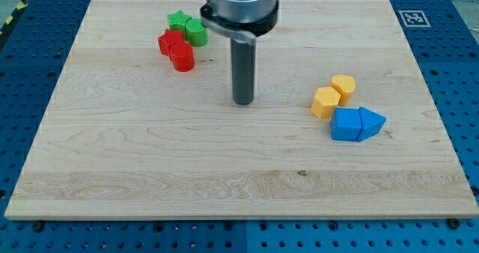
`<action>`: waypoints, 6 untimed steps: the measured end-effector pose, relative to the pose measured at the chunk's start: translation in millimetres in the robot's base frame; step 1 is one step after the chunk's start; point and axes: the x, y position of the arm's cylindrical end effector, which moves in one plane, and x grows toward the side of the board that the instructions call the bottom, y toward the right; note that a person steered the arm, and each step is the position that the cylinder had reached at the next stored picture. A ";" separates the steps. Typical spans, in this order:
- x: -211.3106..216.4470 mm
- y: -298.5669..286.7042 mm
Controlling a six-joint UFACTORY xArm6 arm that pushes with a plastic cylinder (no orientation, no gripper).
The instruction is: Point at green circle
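Observation:
The green circle (196,32) sits near the view's top, left of centre, touching a green star-like block (179,20) on its left. Below them lie a red star-like block (170,40) and a red cylinder (182,57), packed close together. My tip (242,102) rests on the board near the middle, below and to the right of the green circle, apart from it by a clear gap. The rod rises from the tip toward the view's top.
At the view's right lie a yellow heart (343,85), a yellow hexagon-like block (325,102), a blue cube (345,124) and a blue triangle (371,121), grouped together. The wooden board (150,171) lies on a blue perforated table.

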 end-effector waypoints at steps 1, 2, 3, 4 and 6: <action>-12.4 2.8; -52.4 2.8; -72.8 2.8; -79.9 1.4; -95.6 -34.8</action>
